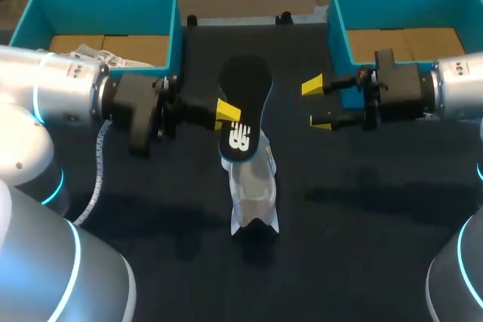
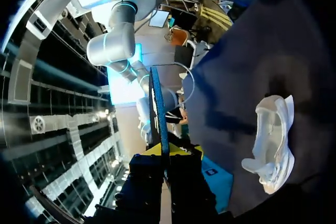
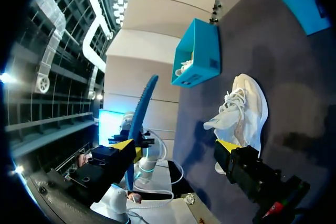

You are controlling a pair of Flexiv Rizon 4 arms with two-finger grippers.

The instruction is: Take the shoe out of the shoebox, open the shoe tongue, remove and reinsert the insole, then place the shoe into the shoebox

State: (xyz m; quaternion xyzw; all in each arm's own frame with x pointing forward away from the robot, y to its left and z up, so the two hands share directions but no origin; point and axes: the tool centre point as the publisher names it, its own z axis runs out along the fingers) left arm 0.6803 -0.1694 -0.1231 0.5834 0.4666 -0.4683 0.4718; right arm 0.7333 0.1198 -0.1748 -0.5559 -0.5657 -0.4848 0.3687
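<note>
Our left gripper (image 1: 225,116) (image 2: 167,151) is clamped on the thin black foam insole with a blue edge (image 1: 243,88) (image 2: 157,108). Both yellow tips press its faces near the end that bears the white logo. The insole is held off the table, with its free end pointing towards the far side. In the wrist views it is clear of the shoe. The left arm enters from the left with its wrist level and its fingers pointing towards the table's middle.

Our right gripper (image 1: 317,103) (image 3: 176,148) holds nothing, and its two yellow tips are spread wide. It hangs above the table, beside the insole (image 3: 140,111) and apart from it. The right arm enters from the right with its wrist level and its fingers facing the left gripper.

The white laced sports shoe (image 1: 253,182) (image 2: 273,140) (image 3: 244,111) rests on the dark table surface (image 1: 362,209), between the two grippers and nearer the front edge. It is outside both boxes.

The left teal open shoebox (image 1: 106,5) (image 3: 197,51) and the right teal open shoebox (image 1: 339,20) stand at the far corners.
</note>
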